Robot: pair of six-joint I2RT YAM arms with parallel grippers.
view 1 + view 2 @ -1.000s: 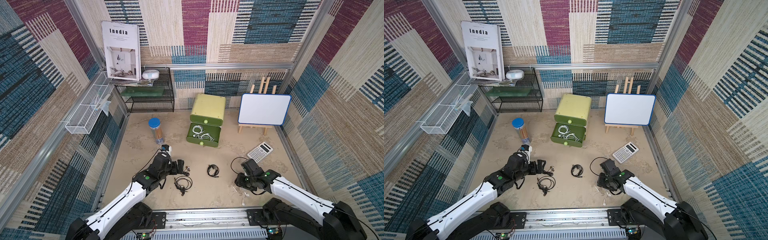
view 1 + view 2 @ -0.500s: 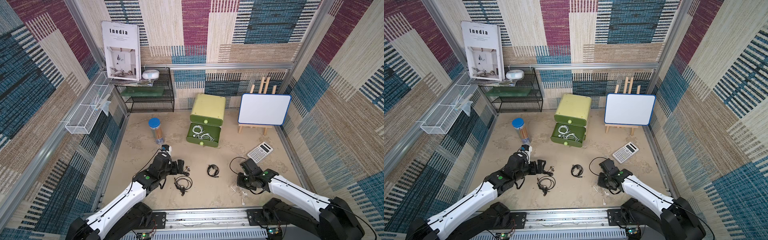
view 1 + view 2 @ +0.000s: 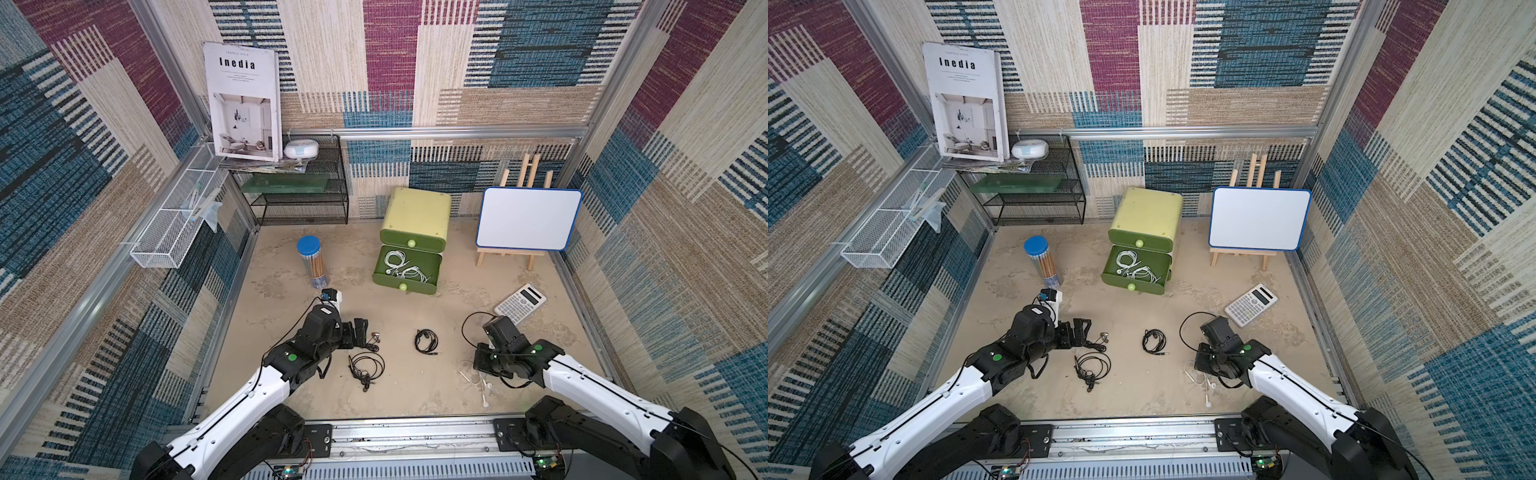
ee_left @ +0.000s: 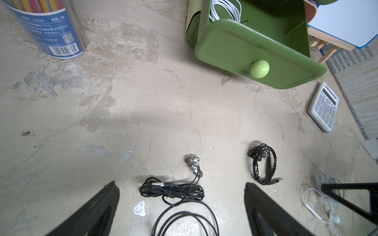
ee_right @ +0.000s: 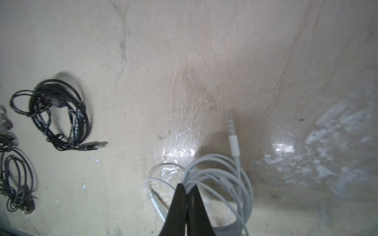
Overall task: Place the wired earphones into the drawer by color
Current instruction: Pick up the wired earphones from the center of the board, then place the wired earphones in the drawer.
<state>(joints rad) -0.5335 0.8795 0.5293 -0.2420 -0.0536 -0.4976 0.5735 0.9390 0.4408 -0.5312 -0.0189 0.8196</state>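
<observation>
Near the front edge of the table (image 3: 415, 399), toward its right corner, my right fingers (image 5: 184, 191) have just snapped shut. A sec ago they were spread. Now they're pressed tight together w/ the white earphones (image 5: 222, 173) pinched at the tip by a loop of thin cable, as far as I can tell. The rest of that set lies on the table, w/ its plug pointing away from the fingers and one bud trailing off to the side. So the grab looks done, and I think next is lift & carry.

The open drawer (image 3: 404, 286) sits mid-table toward the back edge and already has white cable (image 3: 401, 272) inside. So white goes w/ white. I'd lift slow, since the loose loops could slip or snag.

My left fingers (image 3: 359, 331) are spread wide, same as before, low over a black set (image 4: 171, 191) toward the left side. A loose black set (image 3: 365, 368) and a coiled black set (image 3: 426, 341) wait btw the arms. The upper drawer (image 3: 411, 243) is shut, so black has no open spot yet.
</observation>
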